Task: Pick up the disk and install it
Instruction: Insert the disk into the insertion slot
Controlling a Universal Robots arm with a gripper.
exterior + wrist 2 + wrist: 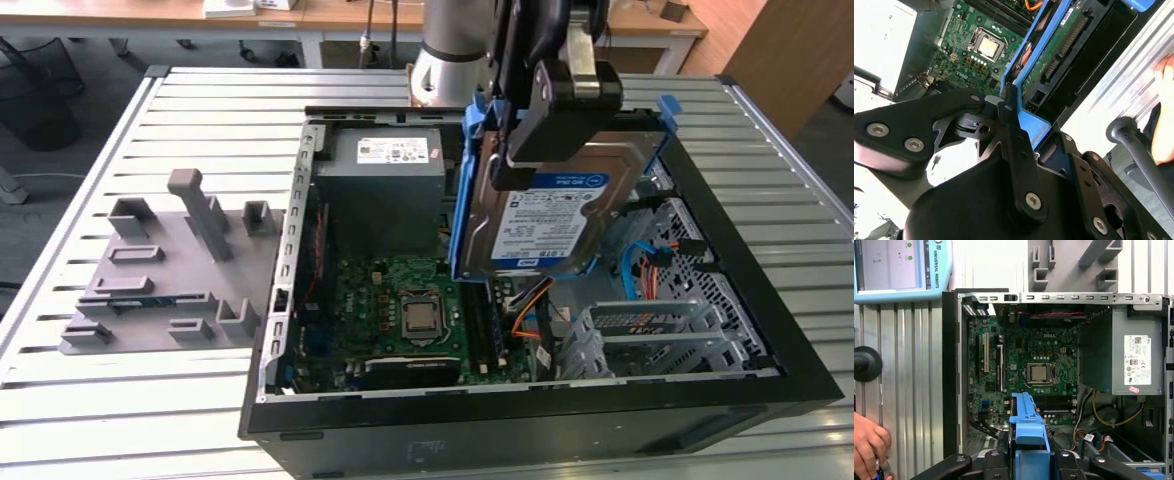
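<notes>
The disk (pixel 561 215), a silver-grey drive with a white-and-blue label in a blue carrier, hangs tilted on edge above the open computer case (pixel 534 425), over its middle-right part. My gripper (pixel 518 165) is shut on the disk's upper end from above. In the second wrist view the black fingers (pixel 1006 107) clamp the blue carrier (pixel 1026 75), and the drive's green circuit board (pixel 1064 45) faces the camera. In the first wrist view the blue carrier (pixel 1026 422) sticks out from the gripper (pixel 1029 462) over the motherboard.
Inside the case are a grey power supply box (pixel 387 165), the motherboard (pixel 400 300) and a metal drive cage (pixel 667 335) with orange and blue cables. A grey fixture block (pixel 174 260) lies at the exterior view's left. A person's hand (pixel 869 440) and a teach pendant (pixel 899 270) are beside the case.
</notes>
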